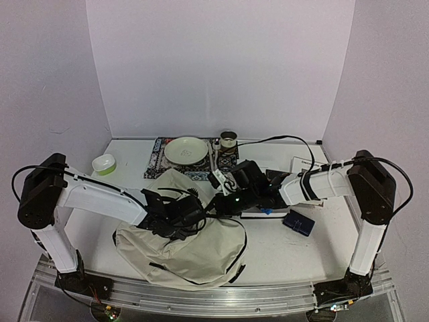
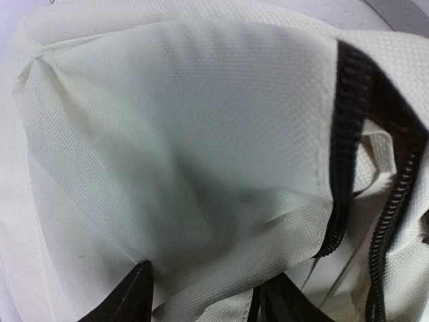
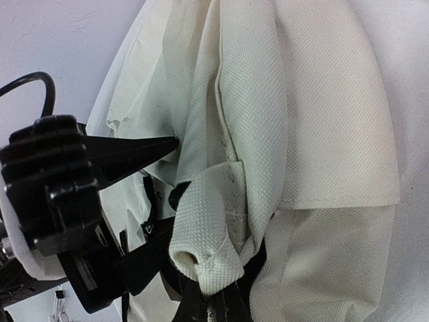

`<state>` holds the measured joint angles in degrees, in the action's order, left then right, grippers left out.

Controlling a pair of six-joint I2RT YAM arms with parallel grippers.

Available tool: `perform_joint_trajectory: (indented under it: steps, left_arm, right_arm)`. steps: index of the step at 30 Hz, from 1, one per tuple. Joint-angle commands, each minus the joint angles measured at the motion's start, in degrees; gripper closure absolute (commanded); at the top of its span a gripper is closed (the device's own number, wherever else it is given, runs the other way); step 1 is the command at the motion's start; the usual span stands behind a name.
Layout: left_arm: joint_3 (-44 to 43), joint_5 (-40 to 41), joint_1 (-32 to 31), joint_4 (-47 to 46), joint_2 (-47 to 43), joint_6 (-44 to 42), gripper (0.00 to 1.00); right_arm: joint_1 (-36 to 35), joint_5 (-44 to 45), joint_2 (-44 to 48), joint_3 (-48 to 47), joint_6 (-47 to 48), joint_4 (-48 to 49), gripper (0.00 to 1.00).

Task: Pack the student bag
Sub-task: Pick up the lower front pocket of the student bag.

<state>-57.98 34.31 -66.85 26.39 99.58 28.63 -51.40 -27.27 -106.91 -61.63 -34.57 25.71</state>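
The student bag [image 1: 181,245], cream fabric with black trim, lies slumped on the table's near middle. My left gripper [image 1: 190,212] is at its upper edge. In the left wrist view the bag's cloth [image 2: 188,134] fills the frame beside a black zipper [image 2: 347,147]. The left gripper [image 2: 204,285] has its jaws apart, with a fold of cloth lying between the fingers [image 2: 127,298]. My right gripper [image 1: 224,200] meets the bag from the right. In the right wrist view the right gripper [image 3: 218,303] is shut on a stitched cream fold of the bag [image 3: 214,221].
Behind the bag a pale green plate [image 1: 186,150] rests on a patterned mat [image 1: 158,161], with a small tin [image 1: 228,139] beside it. A white-and-green bowl [image 1: 104,164] sits at the left. A dark blue case [image 1: 298,222] and a white sheet [image 1: 305,164] lie on the right.
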Motion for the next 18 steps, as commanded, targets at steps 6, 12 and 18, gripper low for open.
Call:
perform_joint_trajectory:
  steps: [6, 12, 18]
  left_arm:
    - [2.5, 0.4, 1.9, 0.3, -7.3, 2.2, 0.60]
    - [1.7, -5.9, 1.9, 0.4, -10.6, -0.2, 0.82]
    - [1.1, -10.1, 1.9, 0.6, -14.0, -1.8, 1.00]
  right_arm:
    - [0.6, -3.0, 1.6, -1.7, -0.5, 2.2, 1.00]
    - [0.9, -2.1, 0.5, -2.3, -0.4, 1.8, 1.00]
    - [1.6, 0.0, 0.0, -3.3, 1.4, -0.9, 1.00]
